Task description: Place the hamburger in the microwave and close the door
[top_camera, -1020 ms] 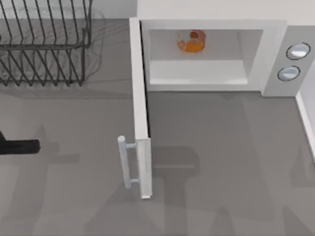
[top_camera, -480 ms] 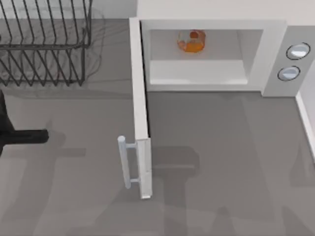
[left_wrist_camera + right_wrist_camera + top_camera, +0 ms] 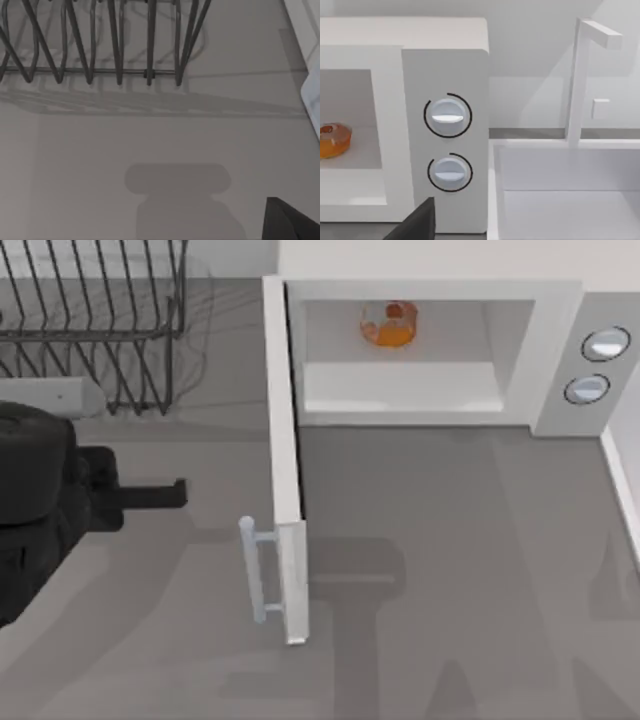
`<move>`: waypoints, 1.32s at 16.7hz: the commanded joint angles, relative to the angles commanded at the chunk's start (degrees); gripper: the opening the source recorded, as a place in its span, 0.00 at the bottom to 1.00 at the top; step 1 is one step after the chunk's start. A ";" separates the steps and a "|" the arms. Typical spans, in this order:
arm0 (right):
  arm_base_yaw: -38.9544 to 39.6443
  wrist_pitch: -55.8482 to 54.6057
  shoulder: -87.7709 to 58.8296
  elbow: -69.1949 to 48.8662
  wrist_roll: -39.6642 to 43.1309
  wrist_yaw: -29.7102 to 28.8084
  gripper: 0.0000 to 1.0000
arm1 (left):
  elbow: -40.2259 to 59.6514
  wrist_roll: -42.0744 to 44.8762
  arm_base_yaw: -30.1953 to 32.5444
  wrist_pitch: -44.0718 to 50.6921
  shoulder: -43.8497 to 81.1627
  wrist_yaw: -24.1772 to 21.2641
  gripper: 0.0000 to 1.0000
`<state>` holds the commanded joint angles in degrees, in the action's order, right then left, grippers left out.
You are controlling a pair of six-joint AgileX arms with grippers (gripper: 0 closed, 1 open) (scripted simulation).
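At the table's [image 3: 450,540] far left, near the edge: left gripper [image 3: 170,493], black, stretched out level toward the door, well short of the handle, nothing seen in its grasp. Whether spread or clenched, cannot tell. Seen from the left wrist as a dark tip [image 3: 287,222] above bare grey tabletop.

Behind it, at the back left: black wire rack [image 3: 90,330], empty-looking bars casting thin shadows; the same bars [image 3: 100,50] ahead of the left wrist camera.

Next rightward: the door [image 3: 285,440], white, swung fully open, standing edge-on and reaching out from the cavity's left side toward the front. Pale cylindrical bar handle [image 3: 252,570] on its free end, facing the left arm.

Then the microwave [image 3: 555,350], large, white, at the back of the table, cavity pale and exposed. Inside, on the cavity floor toward the back and left of middle: the hamburger [image 3: 390,325], small, rounded, orange-yellow, glossy, with a reddish-brown spot on top, tiny against the cavity. From the right wrist, a low orange disc [image 3: 332,140] resting flat.

Right of the cavity: grey panel with two round silvery-blue knobs, upper [image 3: 605,343] and lower [image 3: 586,389].

Beyond the microwave's right side: white sink [image 3: 545,200] with an angular faucet [image 3: 580,80].

Right gripper [image 3: 417,222]: a dark tip low before the knob panel; spread or clenched, cannot tell.
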<state>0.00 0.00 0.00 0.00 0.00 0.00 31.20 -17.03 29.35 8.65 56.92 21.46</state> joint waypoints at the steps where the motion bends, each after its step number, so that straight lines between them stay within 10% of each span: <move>1: 0.00 0.00 0.00 0.00 0.00 0.00 1.00 | 2.74 -1.81 1.50 4.99 1.52 0.66 0.00; 12: 0.00 0.00 0.00 0.00 0.00 0.00 1.00 | 14.76 -9.88 7.72 24.35 6.95 3.03 0.00; 22: 0.00 0.00 0.00 0.00 0.00 0.00 1.00 | 2.19 -9.60 7.42 4.34 12.21 2.83 0.00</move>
<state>0.00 0.00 0.00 0.00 0.00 0.00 33.38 -26.62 36.77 12.99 69.13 24.29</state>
